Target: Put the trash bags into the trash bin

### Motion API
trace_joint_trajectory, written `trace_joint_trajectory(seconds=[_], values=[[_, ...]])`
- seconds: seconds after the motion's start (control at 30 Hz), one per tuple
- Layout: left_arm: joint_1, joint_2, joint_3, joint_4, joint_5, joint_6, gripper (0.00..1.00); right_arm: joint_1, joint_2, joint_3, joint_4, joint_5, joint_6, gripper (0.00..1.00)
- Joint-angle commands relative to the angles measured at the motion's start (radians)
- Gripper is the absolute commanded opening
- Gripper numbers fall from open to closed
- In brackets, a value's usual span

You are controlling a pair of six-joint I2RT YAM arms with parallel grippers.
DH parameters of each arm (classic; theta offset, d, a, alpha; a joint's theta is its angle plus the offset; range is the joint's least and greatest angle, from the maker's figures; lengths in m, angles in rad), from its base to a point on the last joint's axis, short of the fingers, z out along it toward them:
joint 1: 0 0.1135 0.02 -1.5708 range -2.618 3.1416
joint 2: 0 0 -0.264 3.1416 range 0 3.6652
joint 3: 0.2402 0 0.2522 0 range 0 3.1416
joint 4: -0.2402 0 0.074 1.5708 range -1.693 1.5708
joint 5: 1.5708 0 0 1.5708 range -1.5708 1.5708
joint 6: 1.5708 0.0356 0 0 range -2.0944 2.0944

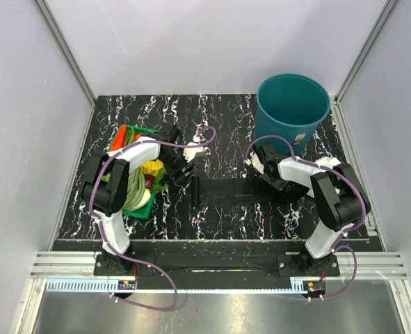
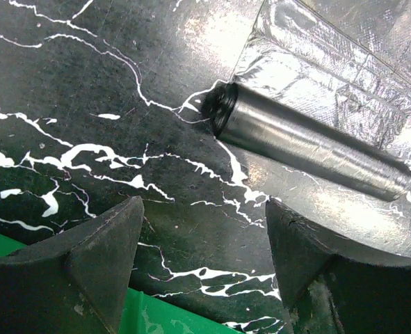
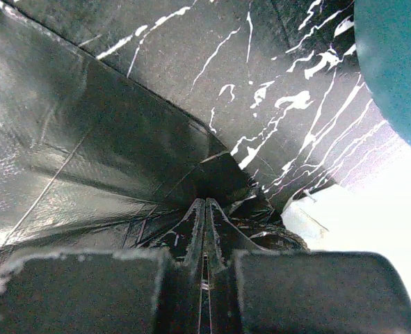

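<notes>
Item: my left gripper [image 2: 202,236], jaws spread wide and holding nothing, hovering over the black marbled table [image 1: 219,111] just beside the rolled end [image 2: 309,149] of the trash bags [image 1: 233,191]. Item: my right gripper [image 3: 205,209], fingers pressed together, pinching crumpled black film at the bags' other end. Item: trash bags, a glossy black strip, partly unrolled, lying flat on the table between my two grippers. Item: teal trash bin [image 1: 292,104], upright at the far right corner, beyond my right gripper, apart from the bags. Item: green vegetable tray [image 1: 141,210], beside my left arm.
</notes>
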Motion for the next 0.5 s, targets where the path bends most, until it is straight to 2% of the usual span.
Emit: trace_joint_trajectory(seconds=[0.0,0.17,0.37,0.47], values=[[0.022,-0.013,0.033,-0.033,-0.014,0.025,0.76,-0.015,0.053,-0.029,-0.097,-0.135,0.032,0.08],[0.027,-0.025,0.075,-0.062,0.048,0.008,0.76,-0.015,0.001,0.068,-0.165,-0.230,0.056,0.13],[0.016,-0.029,0.131,-0.060,0.174,-0.061,0.77,-0.015,-0.007,0.203,-0.226,-0.362,0.095,0.14],[-0.018,-0.025,0.124,-0.025,0.162,-0.076,0.78,-0.014,0.016,0.254,-0.234,-0.440,0.122,0.15]])
